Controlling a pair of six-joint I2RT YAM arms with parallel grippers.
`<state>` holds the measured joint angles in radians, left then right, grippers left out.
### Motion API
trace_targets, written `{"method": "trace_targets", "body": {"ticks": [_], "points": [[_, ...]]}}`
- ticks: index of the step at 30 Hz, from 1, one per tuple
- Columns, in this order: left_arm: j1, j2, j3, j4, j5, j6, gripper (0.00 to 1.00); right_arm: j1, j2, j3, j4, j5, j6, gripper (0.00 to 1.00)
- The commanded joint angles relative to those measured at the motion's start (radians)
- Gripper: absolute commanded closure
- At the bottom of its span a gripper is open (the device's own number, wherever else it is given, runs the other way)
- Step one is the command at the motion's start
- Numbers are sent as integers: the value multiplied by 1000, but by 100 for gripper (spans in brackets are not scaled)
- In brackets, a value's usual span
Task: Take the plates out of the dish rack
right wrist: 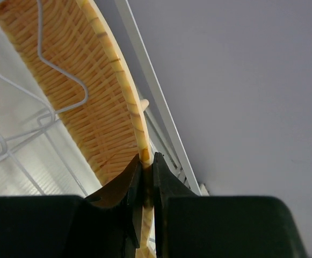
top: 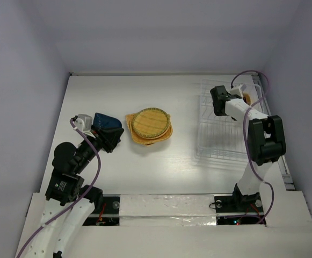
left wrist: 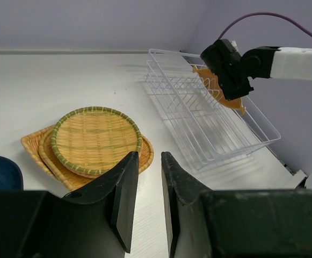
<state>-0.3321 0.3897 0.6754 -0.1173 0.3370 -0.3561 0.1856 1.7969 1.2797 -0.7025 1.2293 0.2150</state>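
Observation:
A stack of orange-tan woven plates (top: 149,126) lies mid-table, a round green-rimmed one on top (left wrist: 96,141). A small dark blue dish (top: 104,119) lies by my left gripper (top: 113,138), at the lower left of the left wrist view (left wrist: 0,172). The left gripper (left wrist: 149,161) is open and empty, just short of the stack. The clear dish rack (top: 220,145) stands at the right (left wrist: 220,134). My right gripper (top: 218,102) is shut on the rim of a woven plate (right wrist: 70,80) standing at the rack's far end (left wrist: 236,105); its pads (right wrist: 136,171) pinch the rim.
The grey walls close in behind and beside the rack. The rack's wire tines (right wrist: 16,142) stand beside the held plate. The table's right edge (top: 285,172) runs just past the rack.

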Motion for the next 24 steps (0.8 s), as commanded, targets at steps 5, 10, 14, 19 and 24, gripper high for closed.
{"method": "trace_targets", "body": {"ticks": [5, 10, 14, 19, 24], "points": [[-4, 0, 33, 39, 4, 8, 79, 12, 111, 244, -378, 216, 482, 100], [-4, -2, 33, 38, 5, 11, 79, 23, 30, 94, -50, 43, 238, 100], [-4, 3, 33, 39, 7, 9, 79, 23, -173, -31, 216, -291, 81, 75], [-4, 11, 32, 41, 10, 9, 79, 23, -240, -39, 262, -429, 86, 33], [-4, 14, 30, 42, 8, 8, 79, -9, -237, -11, 275, -473, 76, 17]]}}
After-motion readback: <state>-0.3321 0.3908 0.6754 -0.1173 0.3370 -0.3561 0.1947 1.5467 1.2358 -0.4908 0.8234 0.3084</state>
